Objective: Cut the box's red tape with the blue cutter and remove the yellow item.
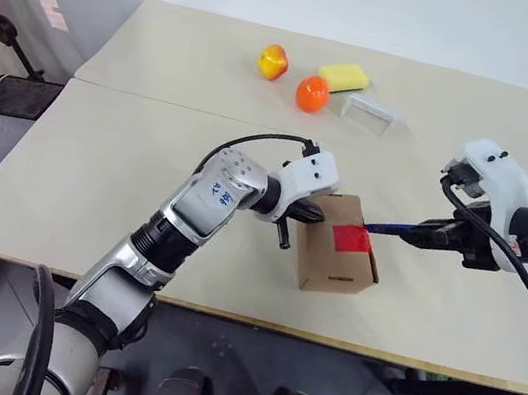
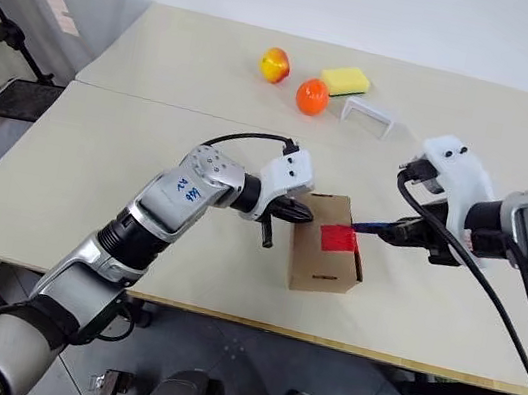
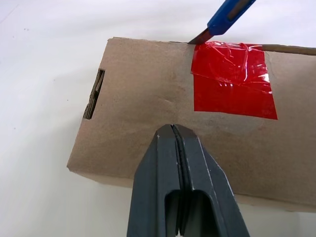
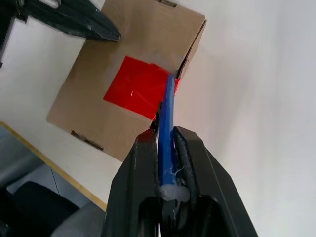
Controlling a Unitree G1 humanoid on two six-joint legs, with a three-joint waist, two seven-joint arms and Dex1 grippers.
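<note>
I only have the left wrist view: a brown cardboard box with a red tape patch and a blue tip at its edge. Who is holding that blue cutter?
Observer: The right gripper, shut on the slim blue cutter.
Operator: Is my left gripper on the box?
Observer: The shut left gripper presses the brown cardboard box near its left-side edge, by the head views.
Operator: Anything else on the table?
Observer: A yellow sponge block and an orange ball, well beyond the box.

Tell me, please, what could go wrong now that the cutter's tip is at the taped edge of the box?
The left gripper, shut, only presses the box, so it might slide as the blue cutter pushes. The tip sits at the corner of the red tape and could slip off the seam.
</note>
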